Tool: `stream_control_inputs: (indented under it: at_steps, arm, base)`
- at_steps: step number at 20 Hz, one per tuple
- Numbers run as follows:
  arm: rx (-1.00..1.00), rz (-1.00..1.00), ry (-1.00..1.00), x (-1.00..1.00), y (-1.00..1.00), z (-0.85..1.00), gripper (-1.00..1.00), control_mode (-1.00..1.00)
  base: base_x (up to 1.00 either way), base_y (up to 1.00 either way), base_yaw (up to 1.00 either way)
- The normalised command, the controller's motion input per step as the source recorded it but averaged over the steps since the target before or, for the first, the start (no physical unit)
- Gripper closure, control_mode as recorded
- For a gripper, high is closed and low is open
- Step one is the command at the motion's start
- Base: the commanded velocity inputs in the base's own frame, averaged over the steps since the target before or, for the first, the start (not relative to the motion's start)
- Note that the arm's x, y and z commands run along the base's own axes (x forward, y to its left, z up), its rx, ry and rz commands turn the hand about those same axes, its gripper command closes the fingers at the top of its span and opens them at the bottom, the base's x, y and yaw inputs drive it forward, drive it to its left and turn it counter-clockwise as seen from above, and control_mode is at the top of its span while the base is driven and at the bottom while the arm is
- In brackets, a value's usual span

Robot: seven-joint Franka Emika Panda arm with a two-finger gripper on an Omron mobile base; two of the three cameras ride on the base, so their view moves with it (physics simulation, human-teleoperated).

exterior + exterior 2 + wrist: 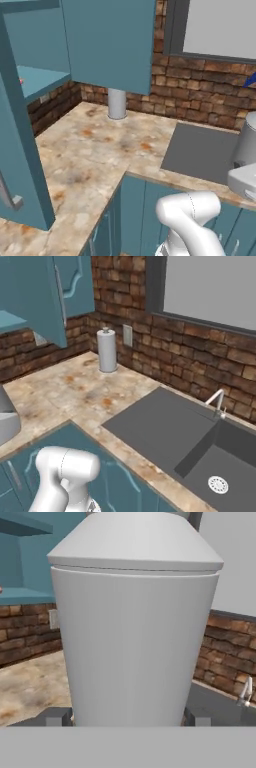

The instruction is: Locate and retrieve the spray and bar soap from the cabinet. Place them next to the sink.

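Kitchen: sink (165, 431), stone counter (85, 150), cabinet (107, 42).

A broad stretch of speckled bench (65, 391) is left free between the brick back wall and the sink (165, 431), broken at the back by an upright paper-towel roll (106, 350) standing near the wall. The open cabinet door (22, 165) juts out over the bench's left end and narrows approach from that side. The cabinet (107, 42) hangs to the left of the roll. Forward passage of the hand (131, 714) is taken up by the spray (135, 627) held upright between its fingers. The slim faucet (218, 402) rises at the sink's far rim.
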Motion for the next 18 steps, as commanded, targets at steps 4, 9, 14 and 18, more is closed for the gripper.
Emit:
stream_control_inputs:
  at_steps: [4,9,14,18]
  arm:
    - [0.0,0.0,0.0,0.0,0.0,0.0,1.0,1.0]
    - [0.0,0.0,0.0,0.0,0.0,0.0,1.0,1.0]
    - [0.0,0.0,0.0,0.0,0.0,0.0,1.0,1.0]
    - [0.0,0.0,0.0,0.0,0.0,0.0,1.0,1.0]
  base:
    - [-0.12,0.0,-0.43]
    - [-0.09,0.0,-0.42]
    - [0.0,-0.17,-0.37]
    - [-0.03,-0.06,-0.02]
